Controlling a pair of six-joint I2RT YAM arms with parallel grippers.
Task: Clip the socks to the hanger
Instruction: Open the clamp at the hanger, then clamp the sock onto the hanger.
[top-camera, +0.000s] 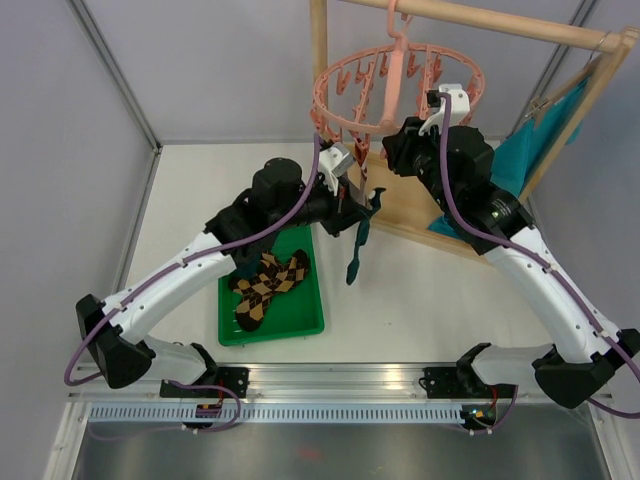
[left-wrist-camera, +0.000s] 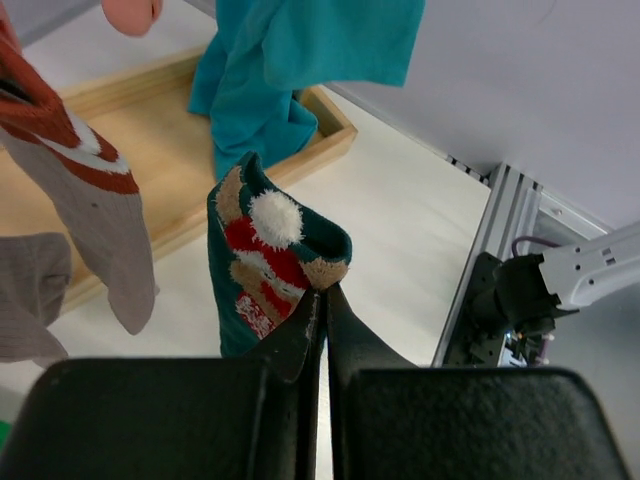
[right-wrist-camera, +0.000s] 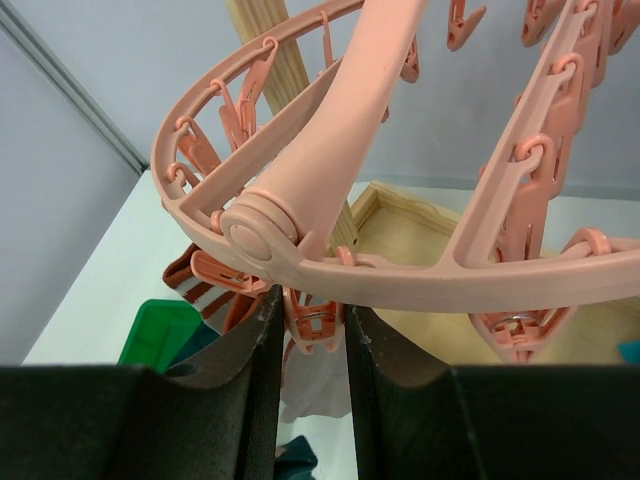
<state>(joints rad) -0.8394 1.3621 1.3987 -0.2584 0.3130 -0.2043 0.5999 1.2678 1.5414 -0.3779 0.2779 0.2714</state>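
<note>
The pink hanger (top-camera: 395, 85) hangs from the wooden rail, its ring (right-wrist-camera: 420, 280) filling the right wrist view. My right gripper (right-wrist-camera: 312, 300) is shut on one dangling clip peg (right-wrist-camera: 318, 322) under the ring. A grey-brown sock (left-wrist-camera: 100, 220) with a red-and-white striped cuff (right-wrist-camera: 195, 285) hangs from the hanger. Just below the ring, my left gripper (top-camera: 365, 205) is shut on the edge of the dark teal sock (left-wrist-camera: 265, 260), which dangles (top-camera: 357, 245) beneath it. The brown-black argyle socks (top-camera: 268, 288) lie in the green tray (top-camera: 270, 335).
The wooden rail frame (top-camera: 500, 25) stands at the back right on a wooden base (left-wrist-camera: 160, 150). A large bright teal cloth (top-camera: 530, 150) hangs on it. Grey walls close in the table at the left and back.
</note>
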